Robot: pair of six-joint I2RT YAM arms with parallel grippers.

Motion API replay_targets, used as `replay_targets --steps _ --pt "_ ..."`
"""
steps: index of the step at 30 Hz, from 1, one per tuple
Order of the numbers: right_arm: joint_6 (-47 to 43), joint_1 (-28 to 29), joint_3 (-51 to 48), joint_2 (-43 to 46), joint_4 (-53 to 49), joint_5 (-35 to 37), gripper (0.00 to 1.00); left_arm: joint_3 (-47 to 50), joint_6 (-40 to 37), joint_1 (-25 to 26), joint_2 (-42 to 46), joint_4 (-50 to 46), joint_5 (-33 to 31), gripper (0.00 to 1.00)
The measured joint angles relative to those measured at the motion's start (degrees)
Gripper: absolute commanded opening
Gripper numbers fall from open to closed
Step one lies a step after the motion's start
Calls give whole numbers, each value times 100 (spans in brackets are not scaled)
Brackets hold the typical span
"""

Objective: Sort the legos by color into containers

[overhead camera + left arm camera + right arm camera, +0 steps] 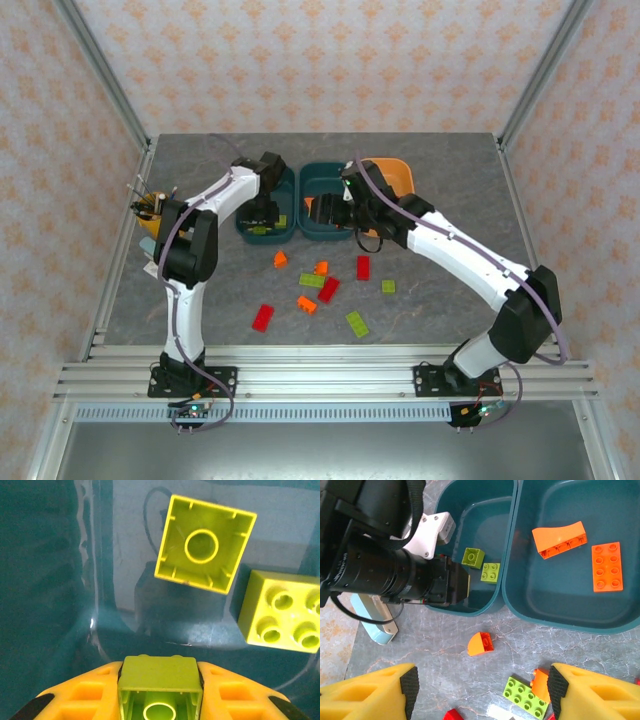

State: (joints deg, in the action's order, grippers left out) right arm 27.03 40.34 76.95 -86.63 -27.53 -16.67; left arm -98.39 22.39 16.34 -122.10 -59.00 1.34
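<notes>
My left gripper (160, 700) is shut on a yellow-green lego (160, 682) low inside the left teal container (55, 580), where two more yellow-green legos lie, one upside down (205, 545) and one studs up (280, 612). From above, the left gripper (262, 213) hangs over that container (268, 241). My right gripper (482, 690) stands open above the middle teal container. On the table lie an oblong green lego (526, 696) and an orange one (540, 684). The middle teal container (520, 580) holds two orange legos (559, 539).
Red (263, 317), orange (306, 305) and green (356, 323) legos are scattered on the grey table in front of the containers. An orange container (405, 172) stands at the back right. A yellow pen cup (150, 207) sits at the left edge. The right gripper (318, 213) is close to the left arm.
</notes>
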Motion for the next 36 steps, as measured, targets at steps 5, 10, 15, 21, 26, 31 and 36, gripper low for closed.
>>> replay_targets --steps 5,10,15,21,26,31,36 --pt "46 0 -190 0 7 -48 70 -136 -37 4 -151 -17 -42 42" --pt "42 0 -293 13 -13 -55 70 -173 -76 4 -192 -48 -57 52" --pt "0 2 -326 151 -195 -46 69 -404 -87 7 -55 -149 -55 61" --pt "-17 404 -323 271 -501 293 67 -122 83 7 1386 -142 -31 73" --pt "302 1283 -232 116 -769 603 66 1106 345 7 3582 31 101 77" --pt "957 2028 385 -739 -1145 901 65 2813 675 7 5595 -70 273 81" --pt "1902 2682 1357 -1989 -1661 1117 65 4238 1163 15 7593 -549 614 86"
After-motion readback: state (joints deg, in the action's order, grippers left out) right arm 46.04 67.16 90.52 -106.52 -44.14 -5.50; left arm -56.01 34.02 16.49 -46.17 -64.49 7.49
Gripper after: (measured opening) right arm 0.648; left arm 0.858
